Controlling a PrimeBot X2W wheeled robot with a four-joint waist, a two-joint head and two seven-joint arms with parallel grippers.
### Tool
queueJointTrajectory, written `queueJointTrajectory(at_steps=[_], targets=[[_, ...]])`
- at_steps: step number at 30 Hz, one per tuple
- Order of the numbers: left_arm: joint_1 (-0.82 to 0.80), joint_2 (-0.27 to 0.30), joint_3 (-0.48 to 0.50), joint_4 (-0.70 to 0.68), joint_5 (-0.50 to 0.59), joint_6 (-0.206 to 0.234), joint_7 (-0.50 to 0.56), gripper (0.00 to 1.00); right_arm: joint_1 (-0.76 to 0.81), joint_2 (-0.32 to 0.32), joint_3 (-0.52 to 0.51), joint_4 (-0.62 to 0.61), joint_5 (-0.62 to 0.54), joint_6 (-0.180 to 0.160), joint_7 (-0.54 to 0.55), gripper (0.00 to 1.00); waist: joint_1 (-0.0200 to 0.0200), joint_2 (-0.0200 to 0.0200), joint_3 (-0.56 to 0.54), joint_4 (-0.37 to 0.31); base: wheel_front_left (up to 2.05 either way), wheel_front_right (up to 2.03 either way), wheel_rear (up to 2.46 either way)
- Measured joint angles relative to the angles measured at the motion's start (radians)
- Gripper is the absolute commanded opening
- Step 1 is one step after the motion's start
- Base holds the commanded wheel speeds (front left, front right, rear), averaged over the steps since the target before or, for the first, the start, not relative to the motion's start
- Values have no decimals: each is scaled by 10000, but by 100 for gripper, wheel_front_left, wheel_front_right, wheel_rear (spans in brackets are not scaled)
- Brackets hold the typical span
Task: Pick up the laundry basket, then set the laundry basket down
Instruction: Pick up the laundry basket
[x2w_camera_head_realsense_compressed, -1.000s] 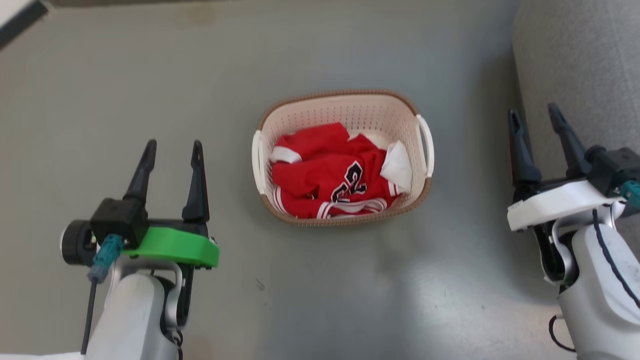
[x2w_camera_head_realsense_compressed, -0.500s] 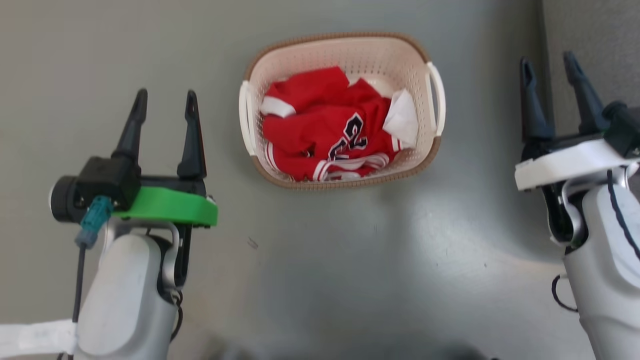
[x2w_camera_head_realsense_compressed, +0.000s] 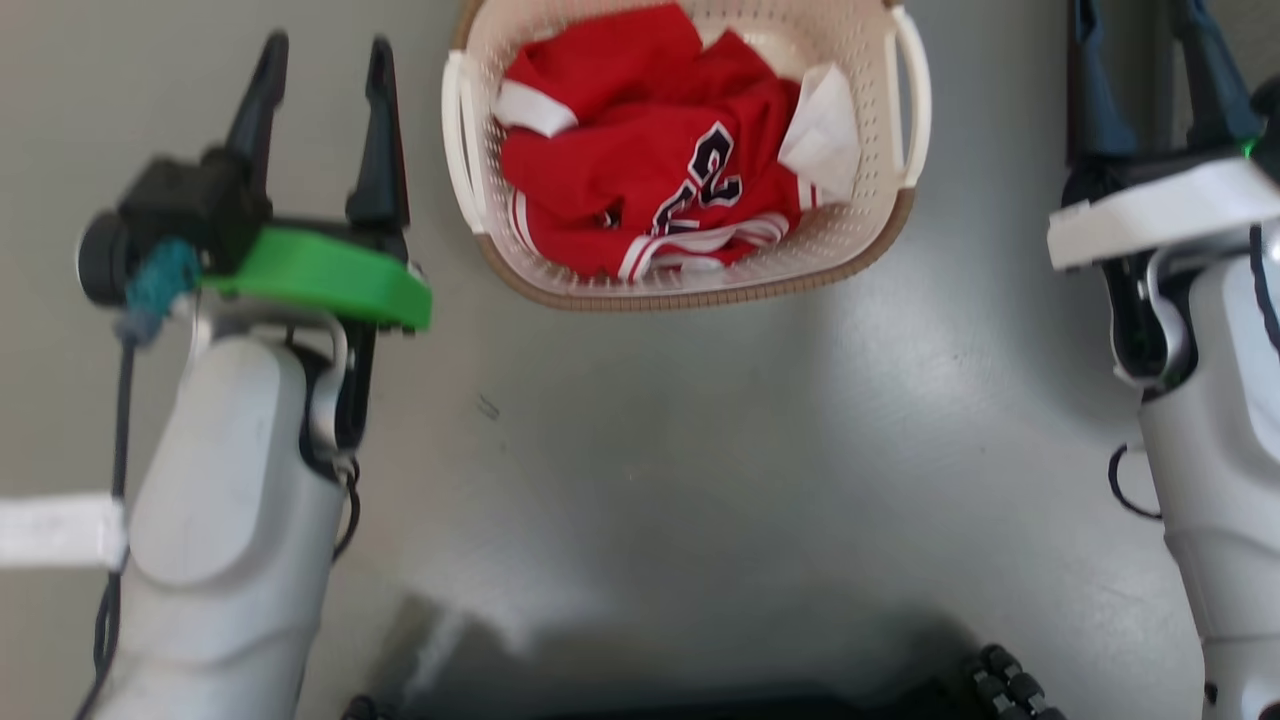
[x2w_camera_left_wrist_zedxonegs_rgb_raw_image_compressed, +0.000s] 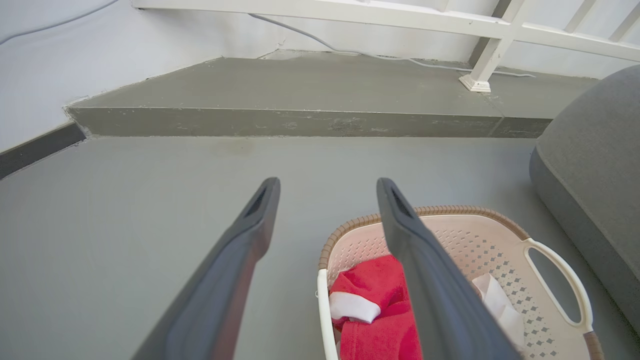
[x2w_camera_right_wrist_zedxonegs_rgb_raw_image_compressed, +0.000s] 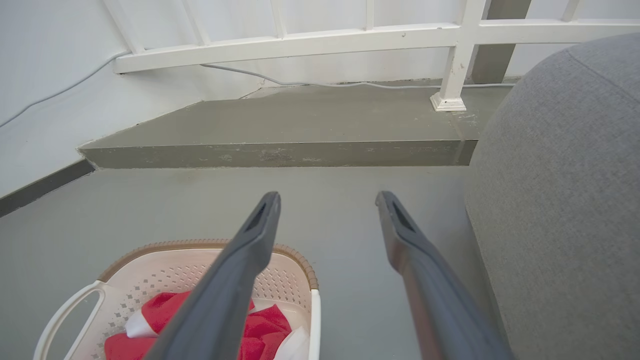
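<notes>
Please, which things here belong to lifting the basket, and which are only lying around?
For the job: laundry basket; left gripper, open; right gripper, open.

Just around: red jersey lying in the basket; grey cushion; raised step; white railing.

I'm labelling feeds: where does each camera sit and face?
Head view: on the head, facing down at the floor; laundry basket between left hand and right hand.
Left wrist view: on the left wrist, facing along its fingers toward the step.
Right wrist view: likewise from the right wrist, grey cushion alongside.
Shared: the basket everywhere; the step in both wrist views.
</notes>
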Motion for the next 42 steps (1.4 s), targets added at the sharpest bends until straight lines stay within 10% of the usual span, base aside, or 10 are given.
queueJointTrajectory(at_steps=[42], targets=[[-3916, -213, -813, 5935, -1191, -1218, 2167, 100, -3555, 732, 1390, 5580, -36, 439, 719, 100, -1, 0, 2163, -250, 0, 0, 0]])
